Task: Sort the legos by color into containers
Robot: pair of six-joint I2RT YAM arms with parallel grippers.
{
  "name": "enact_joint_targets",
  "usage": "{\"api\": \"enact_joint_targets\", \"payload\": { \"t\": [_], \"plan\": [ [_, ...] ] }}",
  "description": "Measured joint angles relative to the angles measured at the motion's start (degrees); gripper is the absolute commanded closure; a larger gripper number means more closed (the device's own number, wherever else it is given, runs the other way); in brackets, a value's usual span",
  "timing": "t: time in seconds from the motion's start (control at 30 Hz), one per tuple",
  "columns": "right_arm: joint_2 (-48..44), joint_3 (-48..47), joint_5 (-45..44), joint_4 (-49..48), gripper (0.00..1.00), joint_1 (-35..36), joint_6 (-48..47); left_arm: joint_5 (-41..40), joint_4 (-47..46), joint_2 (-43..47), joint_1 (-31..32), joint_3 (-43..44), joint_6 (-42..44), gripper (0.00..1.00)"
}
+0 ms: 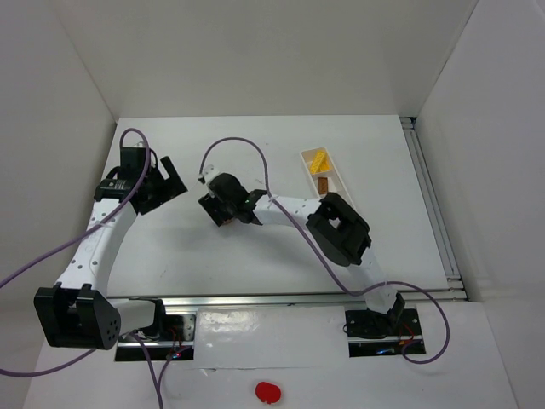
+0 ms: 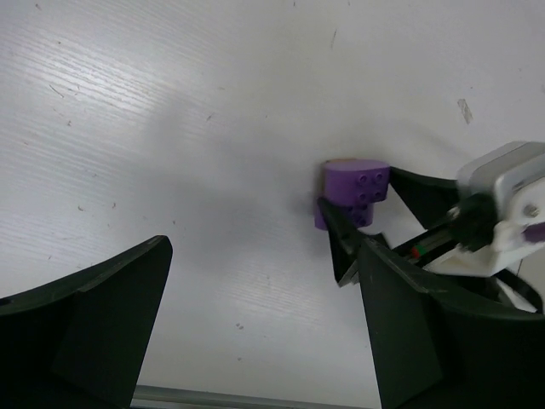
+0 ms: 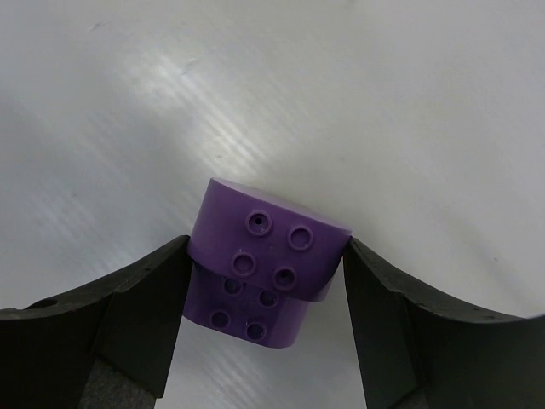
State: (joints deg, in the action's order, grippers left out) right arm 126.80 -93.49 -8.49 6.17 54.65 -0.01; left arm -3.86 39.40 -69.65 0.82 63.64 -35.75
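My right gripper (image 3: 266,260), half closed, pinches the purple legos (image 3: 255,243) by their flat sides. They look light, rigid and slick, so I squeeze squarely.

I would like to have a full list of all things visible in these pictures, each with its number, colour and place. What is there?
table: one, white, under everything
tray: one, white, far right part of the table
yellow bricks: number not clear from above, yellow, far compartment of the tray
orange-brown brick: one, orange-brown, next compartment of the tray
purple bricks: two, purple, one bigger, pressed together on the table middle
red object: one, red, near ledge in front of the arm bases
cables: two, purple, one along each arm
left tool: one, black, open above bare table
right tool: one, black, fingers against both sides of the purple bricks
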Motion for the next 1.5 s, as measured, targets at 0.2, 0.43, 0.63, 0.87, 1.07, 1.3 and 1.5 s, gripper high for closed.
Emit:
{"api": "enact_joint_targets", "payload": {
  "t": [0.2, 0.43, 0.63, 0.87, 1.07, 1.3, 1.5],
  "plan": [
    [-0.5, 1.6, -7.1, 0.0, 0.43, -4.7, 11.5, 0.5, 0.0, 0.0, 0.0, 0.0, 0.6, 0.0],
    [-6.7, 8.7, -15.6, 6.7, 0.07, -9.3, 31.3, 1.5, -0.2, 0.0, 0.0, 0.0, 1.3, 0.0],
    [-13.2, 17.9, -16.0, 13.0, 0.0, -8.1, 41.8, 2.8, -1.0, -1.4, 0.0, 0.0, 1.6, 0.0],
    [-20.4, 20.5, -15.0, 13.5, 0.06, -6.3, 34.9, 4.0, -1.2, -2.2, 0.0, 0.0, 2.8, 0.0],
    [-20.5, 18.1, -14.8, 13.9, 0.06, -7.8, 19.4, 4.9, -1.3, -2.2, 0.0, 0.0, 2.8, 0.0],
    [-16.7, 16.9, -11.8, 12.7, 0.18, -10.2, 4.0, 5.9, -1.3, -2.2, 0.0, 0.0, 2.8, 0.0],
    [-16.7, 16.9, -5.8, 9.5, 0.34, -13.9, -1.7, 6.7, -1.3, -2.2, 0.0, 0.0, 2.9, 0.0]
  ]
}}
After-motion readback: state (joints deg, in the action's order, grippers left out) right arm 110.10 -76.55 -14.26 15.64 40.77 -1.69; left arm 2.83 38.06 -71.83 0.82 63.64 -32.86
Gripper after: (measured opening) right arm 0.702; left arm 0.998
